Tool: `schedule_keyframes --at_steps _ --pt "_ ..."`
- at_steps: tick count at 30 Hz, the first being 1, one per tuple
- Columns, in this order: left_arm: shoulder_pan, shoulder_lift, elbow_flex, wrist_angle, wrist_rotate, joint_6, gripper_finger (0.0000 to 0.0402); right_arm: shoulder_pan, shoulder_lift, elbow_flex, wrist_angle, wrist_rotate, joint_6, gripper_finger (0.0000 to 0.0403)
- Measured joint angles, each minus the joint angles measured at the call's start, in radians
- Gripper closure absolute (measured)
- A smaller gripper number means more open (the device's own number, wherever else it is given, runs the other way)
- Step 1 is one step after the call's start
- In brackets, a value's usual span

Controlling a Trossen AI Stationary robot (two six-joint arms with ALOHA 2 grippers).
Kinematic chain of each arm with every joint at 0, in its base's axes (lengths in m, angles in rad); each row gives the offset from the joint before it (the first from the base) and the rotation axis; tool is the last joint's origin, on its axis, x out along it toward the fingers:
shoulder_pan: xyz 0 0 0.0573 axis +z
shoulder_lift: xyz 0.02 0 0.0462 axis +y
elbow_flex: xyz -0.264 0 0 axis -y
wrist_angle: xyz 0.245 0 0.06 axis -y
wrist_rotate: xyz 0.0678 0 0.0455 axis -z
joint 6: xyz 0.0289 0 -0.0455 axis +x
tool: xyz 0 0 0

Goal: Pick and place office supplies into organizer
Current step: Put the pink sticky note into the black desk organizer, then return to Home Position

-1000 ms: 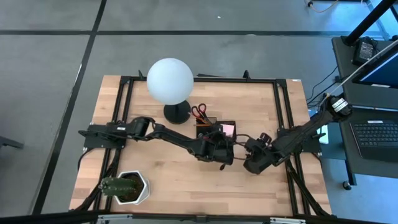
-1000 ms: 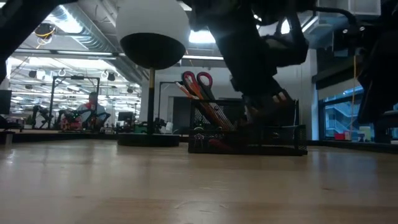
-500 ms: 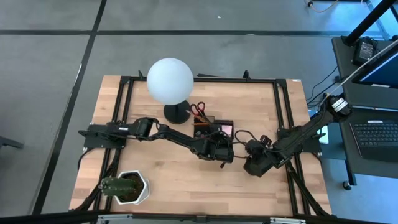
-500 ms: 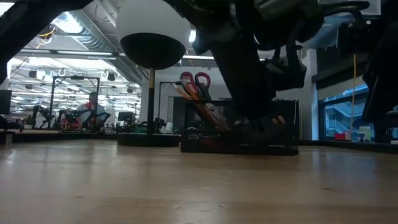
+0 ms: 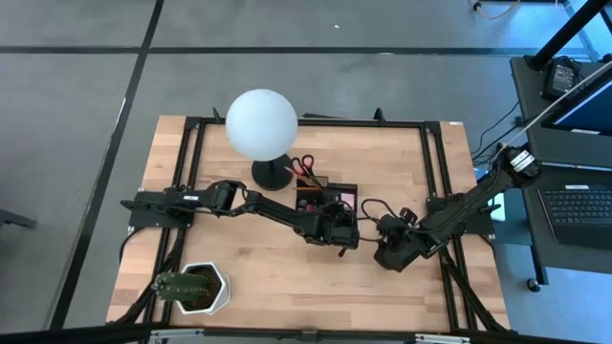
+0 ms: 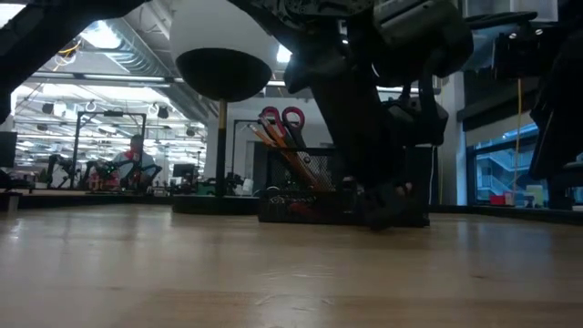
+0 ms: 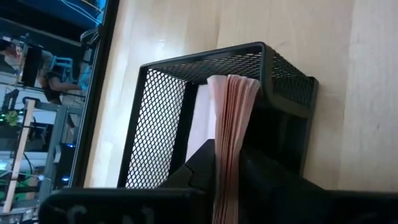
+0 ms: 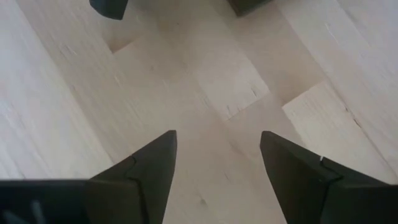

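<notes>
The organizer (image 5: 314,188), a black mesh tray, stands mid-table beside the lamp base, with red-handled scissors (image 5: 304,169) and orange pencils (image 6: 290,155) standing up out of it. My left gripper (image 5: 340,208) reaches into the organizer's right compartment (image 7: 163,124), shut on the pink sticky-note pad (image 7: 233,118). My right gripper (image 5: 390,256) hovers open over bare wood to the organizer's right and holds nothing; it appears again in the right wrist view (image 8: 217,155). My left gripper pinches the pink sticky-note pad between its two fingers, one on each broad face (image 7: 229,158). The fingers come slanting down from the table's left side. The pad stands on edge, and its forward end (image 7: 235,84) is inside the mesh compartment near the far wall.
A white globe lamp (image 5: 261,124) on a round black base (image 5: 273,174) stands just left of the organizer at the back. A green plant in a white pot (image 5: 191,287) sits at the near left corner. Bare wood lies in front of the organizer.
My left gripper has gone down with the pink pad into the organizer's right compartment. The organizer has slid a little toward the table's left edge. My right arm has kept still.
</notes>
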Motion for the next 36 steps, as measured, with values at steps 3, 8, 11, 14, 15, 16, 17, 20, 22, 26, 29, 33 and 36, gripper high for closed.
schedule_keyframes --at_steps 3,8,11,14,15,16,17,20,22,26,29,33,36 --pt "0.000 0.000 0.000 0.000 -0.002 0.013 0.0344 0.000 0.000 0.000 0.000 0.000 0.000 0.0167" --pt "-0.005 0.000 0.000 -0.001 0.026 0.033 0.0324 0.000 0.000 0.000 0.000 0.000 0.000 0.0167" --pt "-0.006 -0.001 0.001 -0.004 0.087 0.034 0.0312 0.000 0.000 0.000 0.000 -0.001 -0.001 0.0167" --pt "-0.005 -0.001 0.023 -0.031 0.137 0.027 0.0299 0.000 0.000 0.000 0.000 -0.013 0.000 0.0167" --pt "-0.005 -0.002 0.027 -0.032 0.147 0.027 0.0295 0.000 0.000 0.001 0.000 -0.014 0.000 0.0167" --pt "-0.005 -0.003 0.029 -0.038 0.149 0.027 0.0291 0.000 0.000 0.001 0.000 -0.016 0.000 0.0167" --pt "-0.006 -0.003 0.033 -0.045 0.149 0.027 0.0286 0.000 0.000 0.001 0.000 -0.017 0.000 0.0167" --pt "-0.004 -0.003 0.072 -0.115 0.158 0.027 0.0274 0.000 0.000 0.001 0.000 -0.018 0.000 0.0167" --pt "-0.004 -0.003 0.094 -0.160 0.168 0.027 0.0266 0.000 0.000 0.001 0.000 -0.022 0.000 0.0167" --pt "-0.007 -0.003 0.158 -0.236 0.180 0.027 0.0255 0.000 0.000 0.001 0.000 -0.025 -0.001 0.0167" --pt "-0.013 -0.005 0.203 -0.288 0.207 0.033 0.0251 0.001 0.000 0.001 0.000 -0.026 -0.001 0.0167" --pt "-0.024 -0.008 0.276 -0.392 0.213 0.035 0.0256 0.004 0.000 0.001 0.000 -0.025 -0.026 0.0167" --pt "-0.026 -0.047 0.280 -0.454 0.250 0.034 0.0264 0.016 0.000 0.001 0.005 -0.019 -0.063 0.0167"
